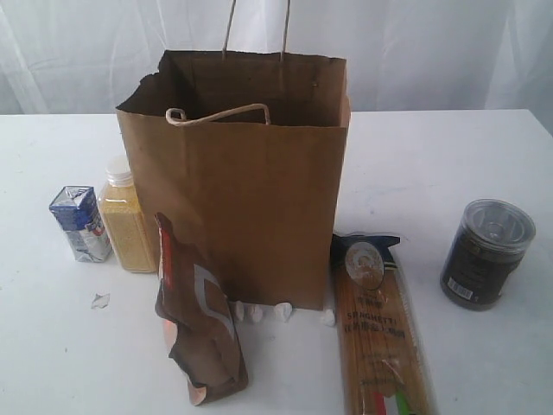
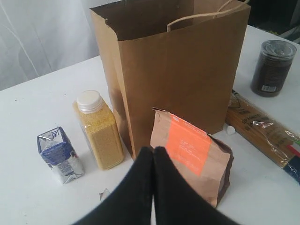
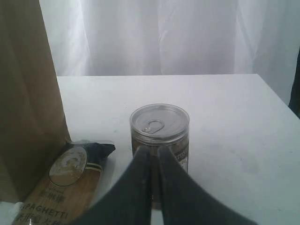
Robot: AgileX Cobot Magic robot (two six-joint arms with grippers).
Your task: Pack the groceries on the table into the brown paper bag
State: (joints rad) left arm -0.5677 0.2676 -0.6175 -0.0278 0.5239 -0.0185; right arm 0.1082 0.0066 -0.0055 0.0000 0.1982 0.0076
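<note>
Item: foil pouch [image 1: 197, 320], standing just in front of the brown paper bag [image 1: 251, 199] on the table [image 1: 432, 156]; probably light, soft, crinkly and slippery, best pinched at its sealed top edge; left gripper [image 2: 153, 151] and right gripper [image 3: 151, 151] both clenched, empty.

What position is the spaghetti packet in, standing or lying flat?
Lying flat: the spaghetti packet rests lengthwise on the table, beside the brown paper bag.
</note>
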